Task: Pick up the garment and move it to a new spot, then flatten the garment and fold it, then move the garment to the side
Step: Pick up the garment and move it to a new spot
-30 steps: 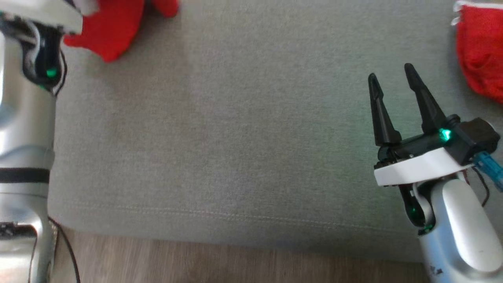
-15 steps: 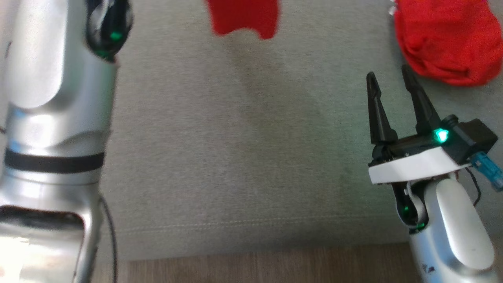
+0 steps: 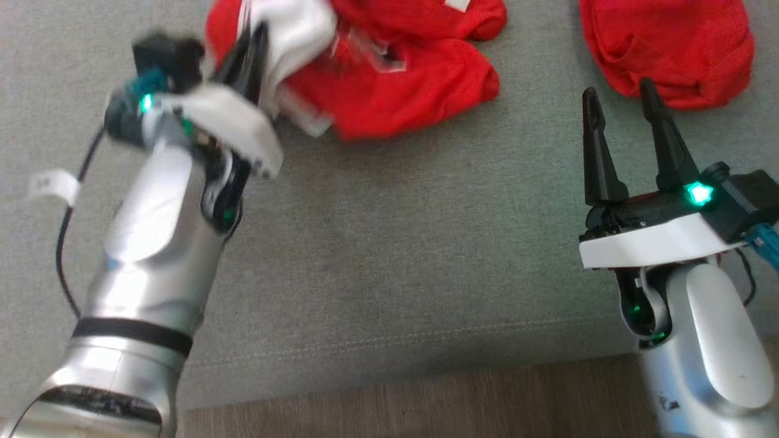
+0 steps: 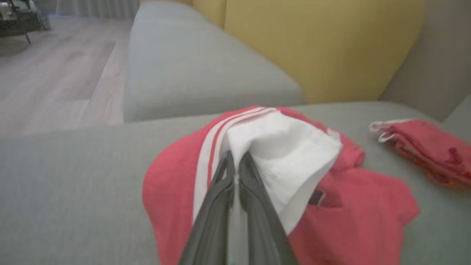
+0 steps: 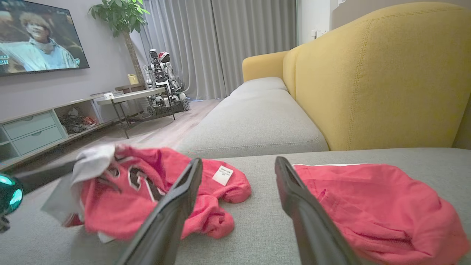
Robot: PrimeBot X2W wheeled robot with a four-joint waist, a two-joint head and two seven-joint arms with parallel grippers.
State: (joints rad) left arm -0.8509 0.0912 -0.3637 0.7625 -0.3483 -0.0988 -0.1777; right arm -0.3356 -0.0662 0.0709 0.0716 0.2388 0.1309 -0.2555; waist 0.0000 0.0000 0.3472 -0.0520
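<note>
The garment (image 3: 414, 79) is a crumpled red jersey with a white lining and striped trim, heaped on the grey sofa seat at the top centre of the head view. My left gripper (image 3: 258, 36) is shut on its white part, and the left wrist view shows the fingers (image 4: 235, 158) pinched together on the white fabric of the garment (image 4: 349, 221). My right gripper (image 3: 618, 94) stands open at the right above the seat, holding nothing. In the right wrist view the garment (image 5: 147, 191) lies left of the right gripper (image 5: 238, 162).
A second red garment (image 3: 669, 42) lies bunched at the top right, just beyond my right fingertips. The grey seat (image 3: 389, 243) ends at a stitched front edge, with wood floor (image 3: 395, 413) below. A yellow backrest (image 5: 368, 73) rises behind the seat.
The head view has shifted. The garment, earlier seen only as a red piece at the top edge, now rests heaped on the seat with my left gripper in view on it. The right gripper stays open.
</note>
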